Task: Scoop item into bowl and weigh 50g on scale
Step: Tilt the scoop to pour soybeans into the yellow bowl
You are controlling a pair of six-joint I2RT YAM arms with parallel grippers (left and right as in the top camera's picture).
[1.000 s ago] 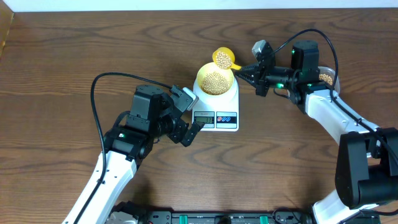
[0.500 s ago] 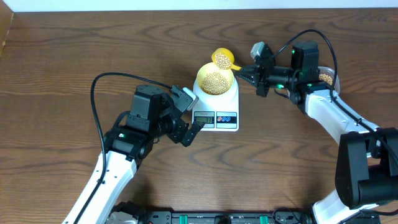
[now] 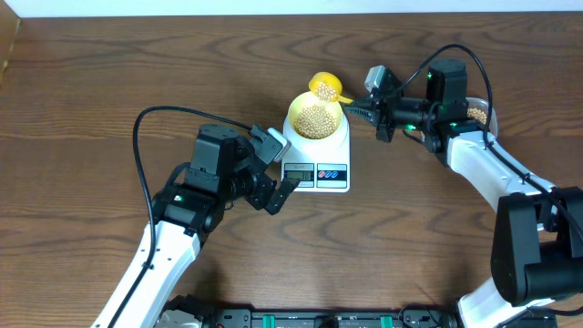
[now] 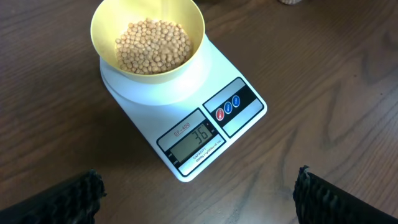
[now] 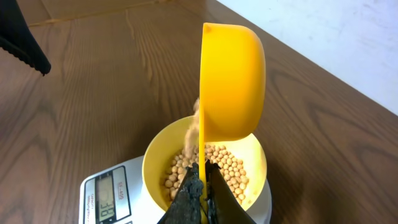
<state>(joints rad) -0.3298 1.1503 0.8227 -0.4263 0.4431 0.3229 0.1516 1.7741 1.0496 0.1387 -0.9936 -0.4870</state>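
Left arm [image 3: 159, 260]: smooth white link shells, black block-shaped joint housings, one green indicator light [image 3: 178, 198], and a thin black cable [image 3: 137, 132] looping outside the links. Right arm [image 3: 487, 164]: identical build, green light [image 3: 429, 78], black arched cable [image 3: 455, 46]. A grey boxy wrist camera [image 3: 379, 73] sits behind each gripper. Left gripper [image 3: 279, 173]: black fingers [image 4: 74, 200] with serrated edges. Right gripper [image 3: 351, 107]: black, tapered, rough-textured fingers [image 5: 193, 193]

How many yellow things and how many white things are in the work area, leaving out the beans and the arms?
Yellow: 2, bowl and scoop
White: 1, scale
Total: 3
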